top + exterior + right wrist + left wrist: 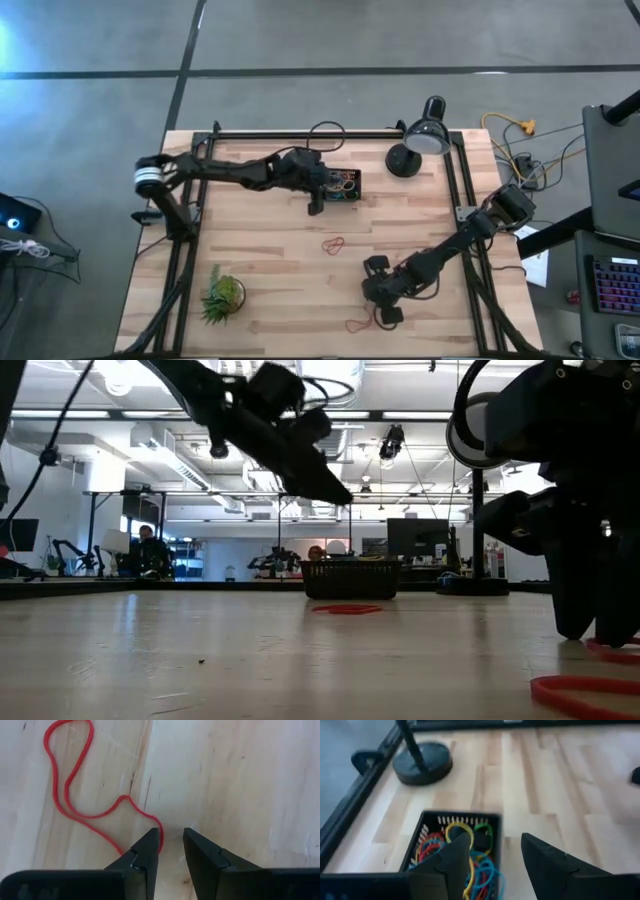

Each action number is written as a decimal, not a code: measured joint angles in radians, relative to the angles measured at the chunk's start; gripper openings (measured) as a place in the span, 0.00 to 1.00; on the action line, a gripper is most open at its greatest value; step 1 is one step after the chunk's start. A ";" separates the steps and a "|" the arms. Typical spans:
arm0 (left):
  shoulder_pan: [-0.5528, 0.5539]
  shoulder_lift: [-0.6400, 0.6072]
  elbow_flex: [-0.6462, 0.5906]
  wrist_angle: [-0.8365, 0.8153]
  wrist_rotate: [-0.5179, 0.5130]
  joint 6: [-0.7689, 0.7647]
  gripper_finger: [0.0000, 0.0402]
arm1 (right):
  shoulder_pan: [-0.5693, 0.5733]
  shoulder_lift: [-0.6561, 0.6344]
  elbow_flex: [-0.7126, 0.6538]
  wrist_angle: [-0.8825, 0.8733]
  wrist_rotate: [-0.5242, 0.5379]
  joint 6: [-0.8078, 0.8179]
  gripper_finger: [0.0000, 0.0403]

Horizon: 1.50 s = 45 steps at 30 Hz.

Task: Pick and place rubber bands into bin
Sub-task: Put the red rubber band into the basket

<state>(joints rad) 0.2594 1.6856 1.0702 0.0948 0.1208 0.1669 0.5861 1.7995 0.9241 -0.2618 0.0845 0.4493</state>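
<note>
Over the far middle of the table, we find the left gripper hanging just above the near edge of the bin, its fingers parted with nothing between them. Inside the bin lies a tangle of rubber bands in red, yellow, green and blue (the wrist view shows them heaped against the slotted wall). We note a loose red rubber band flat on the wood near the table's centre, well apart from both arms. At the near right, the right gripper is down at the table surface beside another red band; its fingers stand a little apart, one tip touching or overlapping the band's end, and we cannot tell whether it is actually gripped. Also recorded are a black desk lamp at the far right of the table and a small green plant at the near left.
</note>
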 joint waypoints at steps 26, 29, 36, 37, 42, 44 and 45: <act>-0.171 -0.413 -0.331 -0.036 -0.026 -0.117 0.41 | 0.028 0.009 0.036 -0.031 0.067 -0.050 0.02; -0.176 -0.424 -0.357 -0.026 -0.025 -0.136 0.41 | 0.025 0.008 0.076 -0.030 0.135 -0.101 0.02; -0.176 -0.419 -0.382 -0.019 -0.026 -0.161 0.41 | 0.026 0.004 0.203 -0.179 0.290 -0.187 0.02; -0.176 -0.418 -0.388 -0.015 -0.025 -0.162 0.41 | 0.025 0.004 0.226 -0.212 0.326 -0.197 0.02; -0.176 -0.413 -0.446 0.056 -0.025 -0.190 0.41 | 0.020 0.000 0.332 -0.330 0.500 -0.273 0.02; -0.176 -0.413 -0.462 0.057 -0.025 -0.204 0.41 | 0.014 -0.002 0.373 -0.373 0.557 -0.304 0.02; -0.176 -0.413 -0.470 0.063 -0.025 -0.214 0.41 | 0.006 -0.003 0.394 -0.390 0.579 -0.320 0.02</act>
<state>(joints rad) 0.0830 1.2731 0.6001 0.1579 0.0959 -0.0468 0.5920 1.7969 1.3178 -0.6515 0.6632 0.1297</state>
